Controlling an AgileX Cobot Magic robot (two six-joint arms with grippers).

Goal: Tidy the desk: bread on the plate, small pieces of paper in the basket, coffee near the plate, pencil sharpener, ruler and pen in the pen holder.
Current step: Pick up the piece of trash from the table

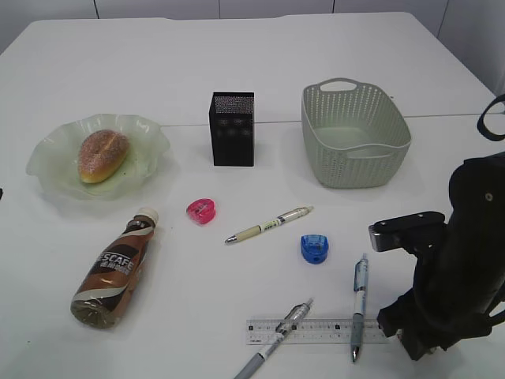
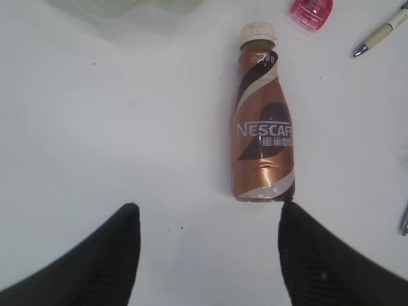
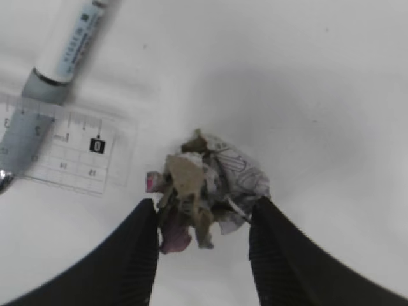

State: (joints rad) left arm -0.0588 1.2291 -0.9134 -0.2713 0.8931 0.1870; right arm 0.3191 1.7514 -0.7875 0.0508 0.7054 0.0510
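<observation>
Right gripper (image 3: 203, 220) low at desk (image 1: 316, 47) front edge, fingers pressed against both sides of crumpled paper ball (image 3: 207, 185), next to ruler (image 3: 60, 150) end; grip about to open, basket (image 1: 355, 134) well apart. Left gripper (image 2: 207, 255) spread, empty, hovering near coffee (image 2: 261, 121) base.

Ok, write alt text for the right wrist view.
The right gripper straddles a crumpled ball of paper on the white desk, its fingers at the wad's sides. Upper left, a pen lies across the end of a clear ruler.
</observation>
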